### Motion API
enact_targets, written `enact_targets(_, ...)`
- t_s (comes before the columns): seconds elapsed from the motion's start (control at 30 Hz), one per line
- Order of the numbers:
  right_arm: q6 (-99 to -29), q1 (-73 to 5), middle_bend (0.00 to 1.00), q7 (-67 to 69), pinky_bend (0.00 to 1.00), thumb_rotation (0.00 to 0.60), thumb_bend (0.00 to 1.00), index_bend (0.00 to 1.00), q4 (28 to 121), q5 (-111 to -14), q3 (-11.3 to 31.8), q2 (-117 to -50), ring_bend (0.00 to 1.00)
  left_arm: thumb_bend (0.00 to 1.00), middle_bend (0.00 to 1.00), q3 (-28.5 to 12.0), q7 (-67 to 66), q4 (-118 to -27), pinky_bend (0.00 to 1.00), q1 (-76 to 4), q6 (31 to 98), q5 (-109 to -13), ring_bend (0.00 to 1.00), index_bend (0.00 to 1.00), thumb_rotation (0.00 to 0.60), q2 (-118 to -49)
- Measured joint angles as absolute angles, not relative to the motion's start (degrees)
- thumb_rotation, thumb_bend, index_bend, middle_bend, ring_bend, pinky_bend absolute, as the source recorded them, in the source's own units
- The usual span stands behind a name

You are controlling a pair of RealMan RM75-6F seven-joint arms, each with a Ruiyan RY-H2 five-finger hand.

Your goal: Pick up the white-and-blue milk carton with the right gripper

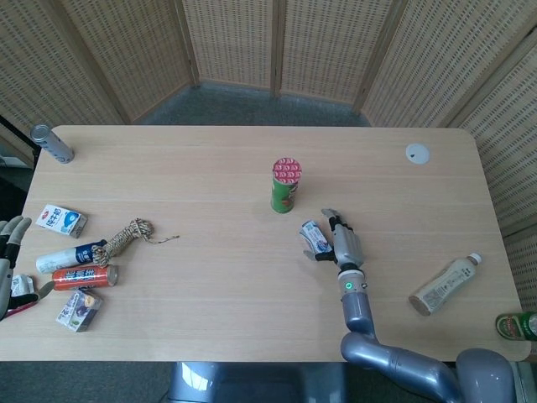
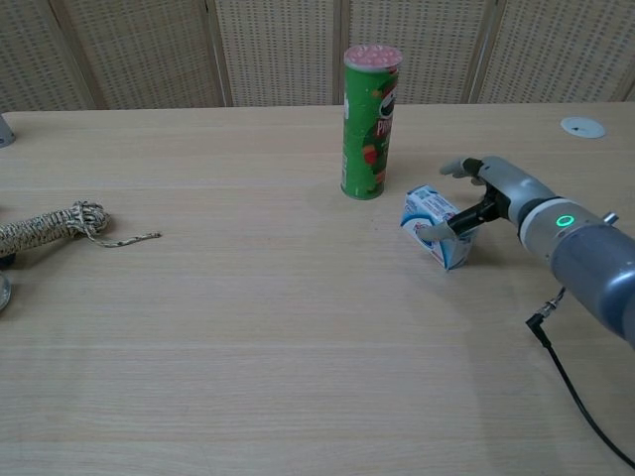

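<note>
The white-and-blue milk carton [image 1: 313, 238] [image 2: 435, 226] lies on its side on the table, just right of the green chips can. My right hand [image 1: 344, 244] [image 2: 488, 187] is at the carton's right end. Its thumb reaches across the carton's near face and touches it, while the other fingers spread over the far side. The carton still rests on the table and I see no closed grip. My left hand [image 1: 8, 250] is at the far left table edge, fingers spread, holding nothing.
A green chips can [image 1: 285, 185] [image 2: 368, 123] stands upright right behind the carton. A rope [image 1: 126, 237] [image 2: 52, 226], another milk carton [image 1: 61, 221], a red can [image 1: 84, 276] and small packs lie far left. A plastic bottle [image 1: 445, 284] lies right; a white disc [image 1: 417, 153] sits far right.
</note>
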State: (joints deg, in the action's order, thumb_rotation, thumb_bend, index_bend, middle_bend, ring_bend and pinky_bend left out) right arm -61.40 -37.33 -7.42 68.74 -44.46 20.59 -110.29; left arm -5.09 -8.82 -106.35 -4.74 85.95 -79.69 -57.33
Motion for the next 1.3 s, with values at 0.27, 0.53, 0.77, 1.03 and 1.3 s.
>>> enact_targets(0.27, -61.2, -37.3, 0.48, -6.7, 0.48, 0.600, 0.00, 0.54, 61.3, -46.5, 20.2, -114.3, 0.28, 0.00, 0.00, -5.3, -8.2, -106.3, 0.00, -4.7, 86.0, -79.5, 0.00, 0.00, 0.600, -57.0)
enact_targets(0.53, -63.1, -36.3, 0.60, -3.8, 0.57, 0.600, 0.00, 0.66, 59.4, -51.1, 20.7, -115.5, 0.40, 0.00, 0.00, -5.1, -8.2, -106.4, 0.00, -4.8, 85.8, -79.7, 0.00, 0.00, 0.600, -57.1)
enact_targets(0.77, -65.7, -34.3, 0.60, -2.8, 0.57, 0.600, 0.00, 0.65, 64.9, -54.1, 20.8, -112.2, 0.40, 0.00, 0.00, -5.1, -7.8, -106.5, 0.00, -4.8, 85.7, -79.8, 0.00, 0.00, 0.600, -57.0)
enact_targets(1.03, -69.4, -30.5, 0.59, -3.8, 0.57, 0.600, 0.00, 0.64, 82.2, -57.2, 20.8, -102.5, 0.40, 0.00, 0.00, -4.5, -7.3, -106.9, 0.00, -4.9, 85.3, -80.7, 0.00, 0.00, 0.600, -56.6)
enact_targets(1.3, -72.6, -27.6, 0.59, -7.4, 0.57, 0.600, 0.00, 0.64, 102.2, -59.9, 22.7, -88.6, 0.40, 0.00, 0.00, -4.0, -7.4, -107.4, 0.00, -4.9, 85.1, -81.9, 0.00, 0.00, 0.600, -56.7)
